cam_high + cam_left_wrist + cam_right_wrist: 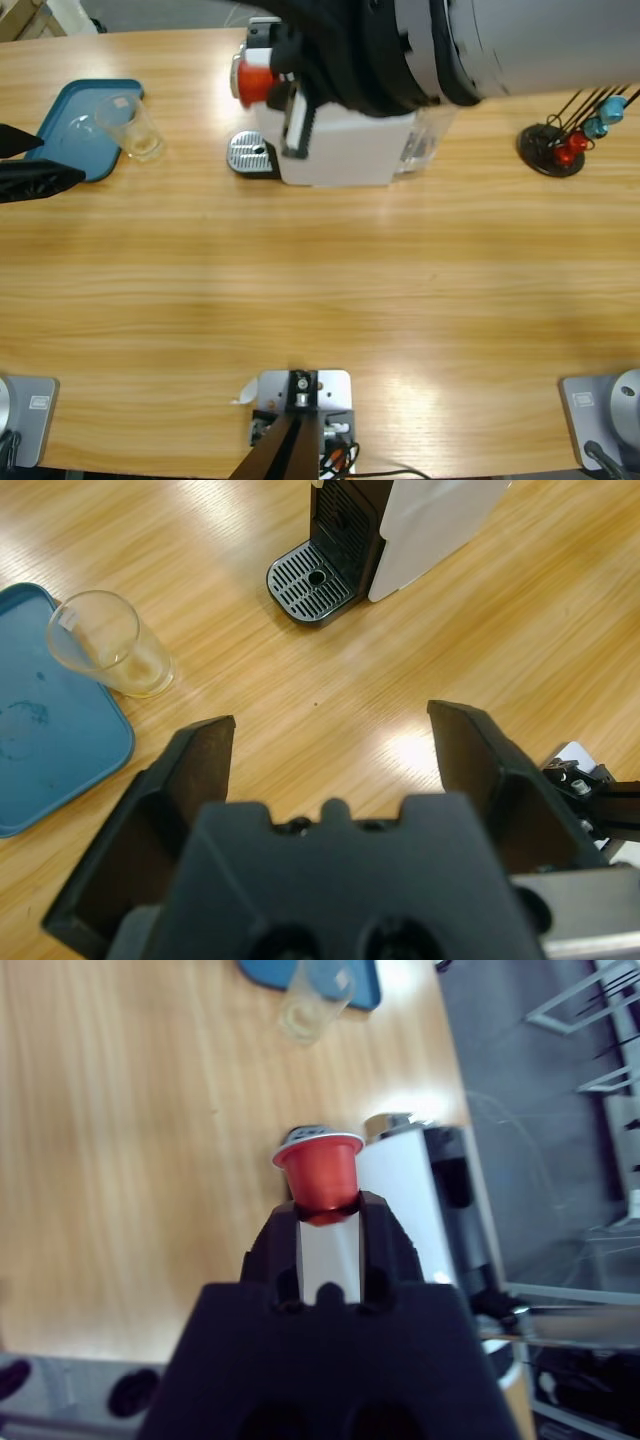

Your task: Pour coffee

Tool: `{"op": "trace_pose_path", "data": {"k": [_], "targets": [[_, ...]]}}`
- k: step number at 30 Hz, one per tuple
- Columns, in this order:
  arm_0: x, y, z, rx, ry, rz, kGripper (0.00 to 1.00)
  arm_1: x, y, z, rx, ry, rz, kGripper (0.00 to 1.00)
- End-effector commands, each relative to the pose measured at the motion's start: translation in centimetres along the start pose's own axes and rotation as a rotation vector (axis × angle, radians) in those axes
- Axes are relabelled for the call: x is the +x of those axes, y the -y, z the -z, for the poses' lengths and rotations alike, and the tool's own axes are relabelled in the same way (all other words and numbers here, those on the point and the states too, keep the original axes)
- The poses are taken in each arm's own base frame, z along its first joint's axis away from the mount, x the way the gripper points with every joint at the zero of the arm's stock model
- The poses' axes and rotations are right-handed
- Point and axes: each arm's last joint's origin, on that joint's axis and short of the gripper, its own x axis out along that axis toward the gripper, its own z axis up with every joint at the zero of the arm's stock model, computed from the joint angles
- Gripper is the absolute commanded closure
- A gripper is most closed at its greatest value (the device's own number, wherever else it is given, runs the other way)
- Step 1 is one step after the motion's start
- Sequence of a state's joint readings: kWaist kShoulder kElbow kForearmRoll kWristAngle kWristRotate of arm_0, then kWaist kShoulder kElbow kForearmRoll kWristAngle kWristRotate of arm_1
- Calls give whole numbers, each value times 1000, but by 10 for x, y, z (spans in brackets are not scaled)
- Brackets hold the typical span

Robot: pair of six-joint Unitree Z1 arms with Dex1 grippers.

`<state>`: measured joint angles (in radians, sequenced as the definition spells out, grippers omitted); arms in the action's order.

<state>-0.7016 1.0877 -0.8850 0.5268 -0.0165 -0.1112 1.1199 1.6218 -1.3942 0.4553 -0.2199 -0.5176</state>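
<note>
Right gripper point(325, 1222), which I steer, pinches red capsule point(320, 1168) above coffee machine point(345, 140); left gripper point(330, 770) gapes empty. Misalignment risks dropping it.

Counter point(320, 300): wide bare wood across the middle and the camera-near side. Obstacles line the far edge: blue tray point(75, 120) with glass point(130, 127) at one end, coffee machine point(340, 140) centre, capsule stand point(560, 140) at the other end. Open lanes lie between them. A large arm point(450, 45) overhangs the machine.

Lab: rig-mounted wooden table point(320, 290), metal racks point(600, 1010) (background).
</note>
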Motion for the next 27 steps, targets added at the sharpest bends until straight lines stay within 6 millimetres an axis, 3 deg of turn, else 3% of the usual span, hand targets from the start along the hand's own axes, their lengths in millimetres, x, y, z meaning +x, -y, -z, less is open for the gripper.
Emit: {"op": "trace_pose_path", "data": {"k": [1, 12, 20, 27], "targets": [[0, 2, 12, 23, -14, 22, 188, 17, 33, 3, 7, -28, 91, 888], [3, 2, 12, 26, -21, 23, 188, 43, 55, 20, 41, -32, 25, 888], [6, 2, 11, 26, -24, 20, 188, 70, 63, 21, 44, -43, -7, 888], [6, 2, 12, 26, -26, 18, 188, 80, 72, 25, 52, -49, -9, 888]]}}
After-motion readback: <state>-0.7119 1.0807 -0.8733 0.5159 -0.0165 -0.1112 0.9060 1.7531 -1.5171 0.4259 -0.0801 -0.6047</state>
